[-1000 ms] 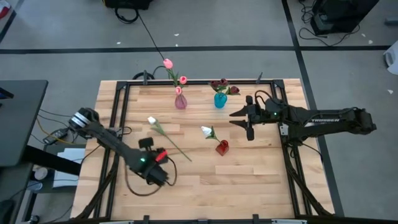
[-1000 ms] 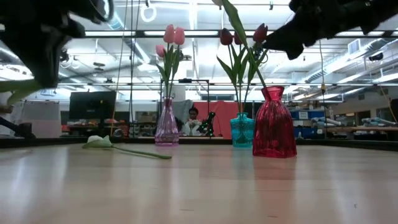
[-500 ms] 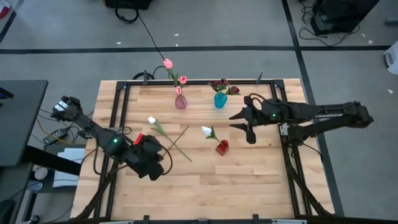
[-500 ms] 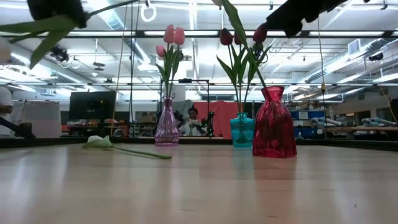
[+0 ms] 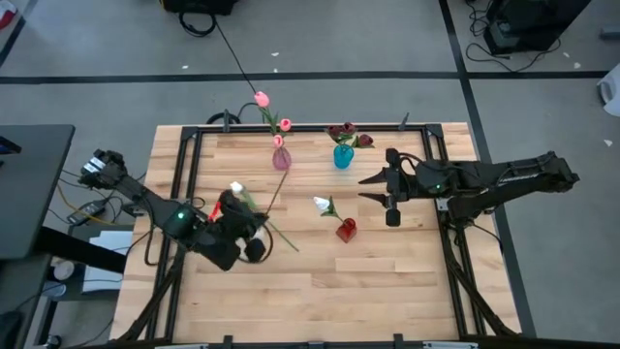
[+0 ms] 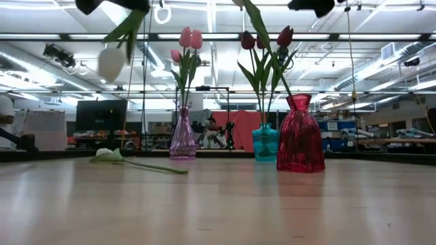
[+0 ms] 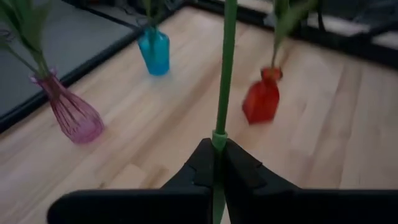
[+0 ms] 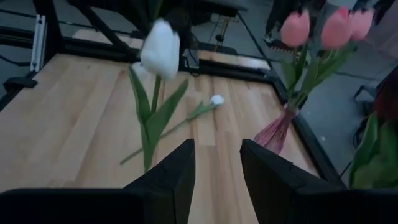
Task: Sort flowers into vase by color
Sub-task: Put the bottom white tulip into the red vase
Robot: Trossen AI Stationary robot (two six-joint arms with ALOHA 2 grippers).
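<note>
My left fingers (image 7: 219, 163) gripping white tulip (image 6: 111, 61) above bench (image 5: 310, 281); right fingers (image 8: 216, 163) hovering open, empty. Pink, dark-red flowers vased; one white tulip (image 5: 266, 226) lying left.

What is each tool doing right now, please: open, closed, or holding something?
Left tool: closed on the stem of a white flower, lifted above the table.
Right tool: open, holding nothing, raised near the red vase.

Two vases (image 5: 336, 156) behind a lying tulip (image 5: 276, 233)
</note>
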